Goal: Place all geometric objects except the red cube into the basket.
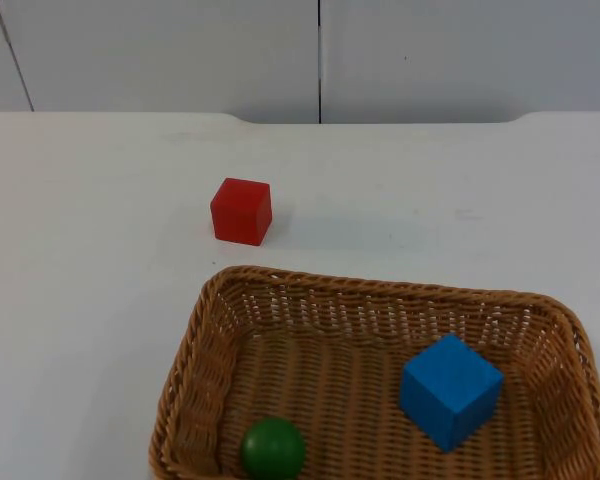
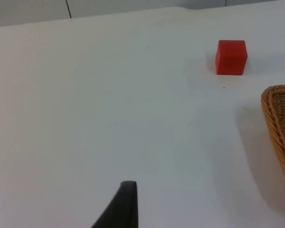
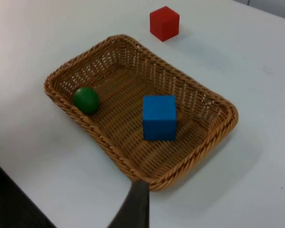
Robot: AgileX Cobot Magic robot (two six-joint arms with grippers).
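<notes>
My left pincer (image 2: pixel 126 204) hangs over bare white bench (image 1: pixel 80 250), with wide open room before it; I see one black fingertip of it and cannot tell whether it is wide or narrow. Across that open stretch from it sits one red wooden cube (image 2: pixel 231 57), well apart from the pincer and apart from the woven wicker basket (image 2: pixel 280 123), whose curved rim edge stands near the cube. In the top view the cube (image 1: pixel 242 211) rests on the bench just beyond the basket's far rim (image 1: pixel 380 285), not touching it. The bench ends at the grey partition wall (image 1: pixel 180 50).

My right pincer (image 3: pixel 135 206) hovers above the basket's near corner (image 3: pixel 147 180); again one fingertip, so its gape I cannot tell. Inside the basket lie one green ball (image 3: pixel 86 99) against a wall and one blue cube (image 3: pixel 159 117) on the floor, apart from each other.
</notes>
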